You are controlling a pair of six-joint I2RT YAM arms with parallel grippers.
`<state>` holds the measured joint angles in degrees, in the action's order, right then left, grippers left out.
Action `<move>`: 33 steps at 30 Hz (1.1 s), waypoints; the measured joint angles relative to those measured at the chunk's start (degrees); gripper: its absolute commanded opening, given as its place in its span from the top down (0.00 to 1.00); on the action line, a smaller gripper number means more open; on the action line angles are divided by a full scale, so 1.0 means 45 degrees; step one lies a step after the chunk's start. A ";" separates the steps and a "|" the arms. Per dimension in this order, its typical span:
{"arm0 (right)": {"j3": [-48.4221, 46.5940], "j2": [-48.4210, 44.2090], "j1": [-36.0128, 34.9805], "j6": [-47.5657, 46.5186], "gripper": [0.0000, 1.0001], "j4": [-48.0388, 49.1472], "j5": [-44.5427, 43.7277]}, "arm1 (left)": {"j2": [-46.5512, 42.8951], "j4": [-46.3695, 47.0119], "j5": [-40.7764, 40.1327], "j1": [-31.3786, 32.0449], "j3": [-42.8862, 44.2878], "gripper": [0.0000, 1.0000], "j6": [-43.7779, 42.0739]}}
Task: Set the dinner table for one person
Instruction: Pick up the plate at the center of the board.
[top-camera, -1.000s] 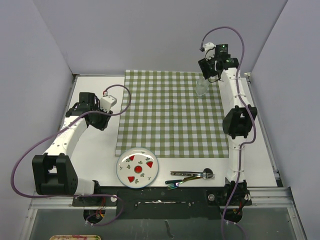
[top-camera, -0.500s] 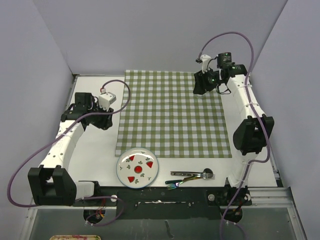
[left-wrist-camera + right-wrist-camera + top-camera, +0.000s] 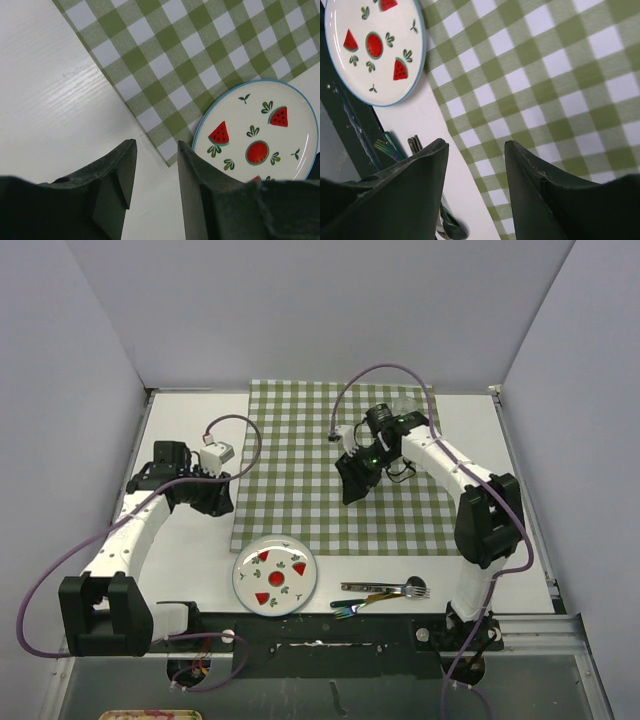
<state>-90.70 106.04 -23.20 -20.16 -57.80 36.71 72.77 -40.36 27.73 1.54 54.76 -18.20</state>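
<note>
While left gripper (image 3: 155,147) and right gripper (image 3: 476,145) hang parted, empty, the smooth white rectangular dinner table (image 3: 185,410) lies beneath them, under the checked cloth (image 3: 310,470) (round glossy watermelon plate (image 3: 275,575) nearby).

Top external: mounted high behind the arm bases, looking down on the whole table (image 3: 200,550).
Left wrist: close, aimed down past its own fingers (image 3: 120,172); plate (image 3: 257,132) at 4 o'clock, cloth (image 3: 200,45) at 1.
Right wrist: close above the cloth; plate at 11 o'clock, cutlery (image 3: 414,145) at 7.
All three views share the plate and the cloth edge beside it.
</note>
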 measured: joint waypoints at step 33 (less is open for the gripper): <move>0.0481 0.2710 -0.3905 0.1598 0.46 0.2419 -0.1583 | -0.2254 0.0894 -0.0296 -0.0199 -0.1379 0.63 0.0340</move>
<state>-88.53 118.24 -40.77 -12.97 -46.92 29.58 62.63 -36.34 26.39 0.64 48.56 -16.67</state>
